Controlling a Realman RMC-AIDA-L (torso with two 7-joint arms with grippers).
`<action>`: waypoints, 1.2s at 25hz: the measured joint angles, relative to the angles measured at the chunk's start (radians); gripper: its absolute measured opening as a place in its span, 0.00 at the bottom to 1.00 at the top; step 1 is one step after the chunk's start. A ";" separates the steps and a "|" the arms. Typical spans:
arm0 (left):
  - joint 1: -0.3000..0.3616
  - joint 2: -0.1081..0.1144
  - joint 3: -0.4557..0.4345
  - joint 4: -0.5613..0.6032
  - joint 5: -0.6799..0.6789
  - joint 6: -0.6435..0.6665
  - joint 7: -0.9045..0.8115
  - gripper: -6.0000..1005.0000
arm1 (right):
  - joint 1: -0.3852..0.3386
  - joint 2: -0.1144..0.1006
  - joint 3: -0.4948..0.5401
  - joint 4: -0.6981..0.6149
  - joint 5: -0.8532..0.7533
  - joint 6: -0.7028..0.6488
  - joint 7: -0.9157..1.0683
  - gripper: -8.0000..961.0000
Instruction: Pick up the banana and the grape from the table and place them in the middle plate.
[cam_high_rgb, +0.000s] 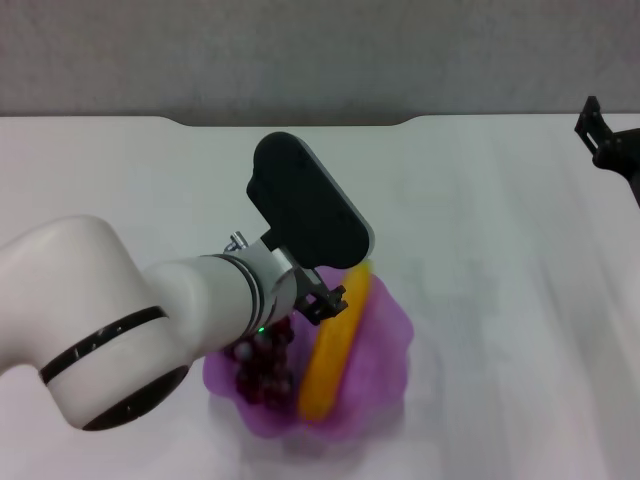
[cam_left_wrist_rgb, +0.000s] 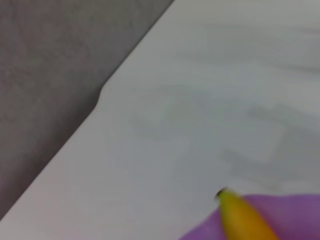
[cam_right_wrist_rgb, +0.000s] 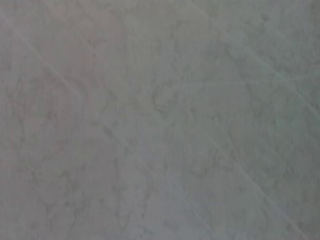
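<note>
The purple middle plate (cam_high_rgb: 385, 340) sits on the white table (cam_high_rgb: 480, 200) near its front. In it lies the banana (cam_high_rgb: 335, 345), lengthwise, with its far tip over the rim. The grape (cam_high_rgb: 265, 375) bunch rests in the plate's left part, beside the banana. My left gripper (cam_high_rgb: 322, 300) hangs over the plate, well above the grapes and the banana; the arm hides part of the grapes. The left wrist view shows the banana tip (cam_left_wrist_rgb: 240, 215) and the plate rim (cam_left_wrist_rgb: 300, 215). My right gripper (cam_high_rgb: 605, 140) is parked at the far right edge.
The table's far edge has a rounded notch (cam_high_rgb: 290, 122) with a grey floor beyond it. A bare grey surface fills the right wrist view. My left arm's white forearm (cam_high_rgb: 110, 320) covers the near left of the table.
</note>
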 joint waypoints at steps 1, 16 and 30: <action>0.000 0.000 0.000 0.001 0.011 0.000 -0.010 0.64 | 0.000 0.000 0.000 0.001 0.000 0.000 0.002 0.91; 0.097 0.007 -0.014 0.127 0.168 0.080 -0.083 0.89 | 0.002 0.000 0.000 0.004 0.000 0.000 0.008 0.91; 0.222 0.009 -0.192 0.134 0.180 0.452 -0.202 0.89 | 0.001 0.000 0.000 0.002 0.000 -0.005 0.008 0.91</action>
